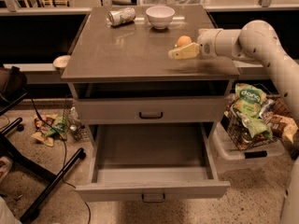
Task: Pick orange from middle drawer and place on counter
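Orange point(183, 41) first: you will find it at the right-hand side of the surface point(126, 55), a little back from the front edge, a small pale round shape right against the top of the tool point(181, 52). The tool reaches in from the right on the end of the white arm point(252, 38), pointing left and slightly downward over the slab. You cannot tell from this view how wide the tool stands, nor whether it has hold of the fruit or merely touches it. Whether the orange sits on the slab or just above it is also unclear. Further back on the surface, well apart from the tool, a white bowl point(160, 17) stands upright, with a can point(122, 16) lying on its side just to its left. Below, the upper drawer point(151, 110) is closed, while the middle drawer point(152, 190) is pulled far out toward you. A basket of snack bags point(252, 120) sits beside the cabinet on the right.
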Controlling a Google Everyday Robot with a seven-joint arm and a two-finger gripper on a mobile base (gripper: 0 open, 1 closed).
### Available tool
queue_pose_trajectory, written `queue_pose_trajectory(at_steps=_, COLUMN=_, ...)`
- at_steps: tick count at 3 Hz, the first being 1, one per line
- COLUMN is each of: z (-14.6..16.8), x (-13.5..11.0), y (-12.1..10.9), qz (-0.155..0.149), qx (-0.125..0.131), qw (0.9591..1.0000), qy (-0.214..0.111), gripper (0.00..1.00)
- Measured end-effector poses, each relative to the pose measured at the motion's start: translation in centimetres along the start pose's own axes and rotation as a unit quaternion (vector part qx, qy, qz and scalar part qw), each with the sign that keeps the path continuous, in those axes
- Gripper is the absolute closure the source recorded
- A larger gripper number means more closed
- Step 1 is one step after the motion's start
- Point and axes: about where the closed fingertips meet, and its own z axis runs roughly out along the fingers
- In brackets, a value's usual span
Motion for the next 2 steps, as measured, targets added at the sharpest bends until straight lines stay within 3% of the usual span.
queue_pose_trajectory(at_steps=2, z=-5.6, x=-0.8, y=-2.4, qz=-0.007, qx=0.055, qw=0.9984, qy=-0.007, gripper=0.0)
